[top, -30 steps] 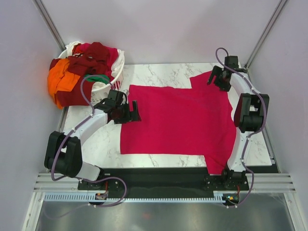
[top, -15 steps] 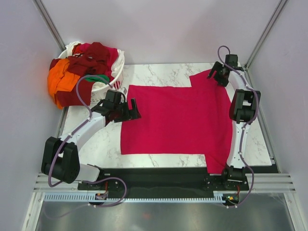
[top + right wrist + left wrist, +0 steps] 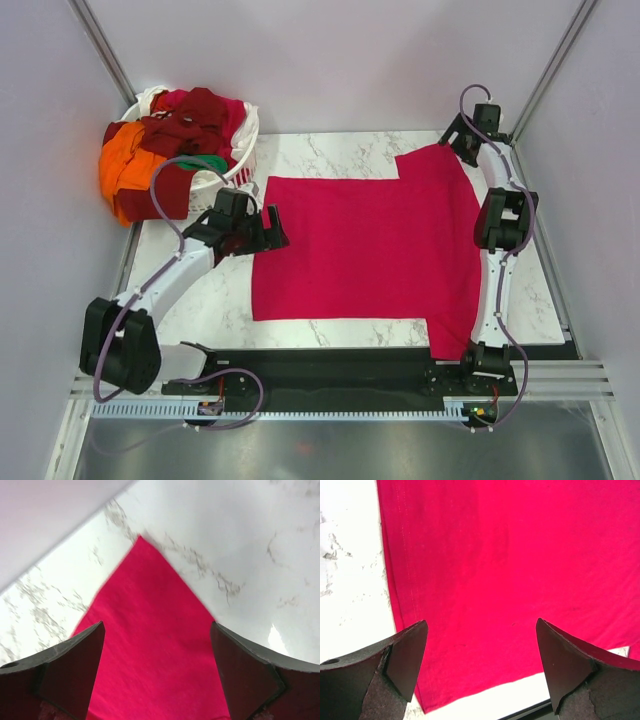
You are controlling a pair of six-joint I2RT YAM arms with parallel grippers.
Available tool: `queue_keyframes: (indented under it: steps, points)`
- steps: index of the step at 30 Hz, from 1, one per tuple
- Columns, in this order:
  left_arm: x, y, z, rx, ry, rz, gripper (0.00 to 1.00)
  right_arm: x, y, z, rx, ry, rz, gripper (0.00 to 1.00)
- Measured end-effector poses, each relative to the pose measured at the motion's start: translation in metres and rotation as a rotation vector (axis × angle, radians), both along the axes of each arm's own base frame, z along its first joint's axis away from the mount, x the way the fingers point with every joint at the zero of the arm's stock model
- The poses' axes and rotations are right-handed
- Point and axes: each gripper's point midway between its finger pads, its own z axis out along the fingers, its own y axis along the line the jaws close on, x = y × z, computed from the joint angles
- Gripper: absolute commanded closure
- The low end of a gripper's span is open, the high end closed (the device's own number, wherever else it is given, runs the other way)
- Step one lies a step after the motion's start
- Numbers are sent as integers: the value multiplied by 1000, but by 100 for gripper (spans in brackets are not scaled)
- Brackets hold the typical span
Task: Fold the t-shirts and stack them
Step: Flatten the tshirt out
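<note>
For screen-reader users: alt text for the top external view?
A crimson t-shirt lies flat on the table, open left gripper at its left edge, open right gripper by its far sleeve. A basket of shirts stands far left.

Nothing to read here: no lettering, label, brand or number shows on the crimson t-shirt [image 3: 370,250], on the white basket [image 3: 238,160], or anywhere on the marble bench [image 3: 205,295].

Looks like a robotics lab cell: marble-patterned table [image 3: 210,300] boxed in by plain pale panels [image 3: 330,60] and metal struts [image 3: 100,45], cabled left arm [image 3: 170,272] and right arm [image 3: 497,300] bolted to a black base plate [image 3: 340,365] beside aluminium rails [image 3: 340,385] along the near edge.
</note>
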Motion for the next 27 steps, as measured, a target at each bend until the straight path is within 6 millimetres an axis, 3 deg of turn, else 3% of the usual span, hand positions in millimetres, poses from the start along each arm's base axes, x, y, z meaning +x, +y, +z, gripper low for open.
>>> queue_keyframes:
  steps: [6, 9, 11, 13, 15, 17, 19, 21, 22, 25, 26, 27]
  points:
    - [-20, 6, 33, -41, -85, 14, 4, 18, 3, 33, 45, -118, 5, 7]
    - [-32, 10, 45, -66, -120, 28, 5, -8, 9, 51, 46, -99, 7, 2]
    - [-41, 11, 47, -82, -129, 35, 5, -43, 15, 79, 23, -78, -12, 2]
    - [-51, 12, 42, -95, -123, 41, 5, -84, 16, 129, -25, -105, -63, 2]
    - [-62, 12, 31, -98, -98, 42, 5, -140, 18, 191, -58, -182, -123, 2]
    - [-74, 12, 17, -96, -63, 40, 5, -201, 16, 240, -51, -283, -182, 2]
    - [-85, 9, 7, -88, -29, 25, 5, -264, 2, 266, -14, -399, -257, 2]
    - [-92, 3, 5, -88, -16, -7, 5, -314, -17, 258, 15, -429, -346, 2]
    - [-95, -2, 6, -91, -19, -27, 5, -332, -22, 239, 32, -401, -384, 2]
    - [-100, -9, 9, -103, -24, -62, 5, -369, 9, 143, 156, -157, -357, 2]
    - [-101, -11, 10, -106, -27, -67, 5, -391, 28, 104, 209, -39, -342, 2]
    - [-101, -11, 12, -109, -32, -71, 5, -408, 41, 83, 241, 30, -335, 2]
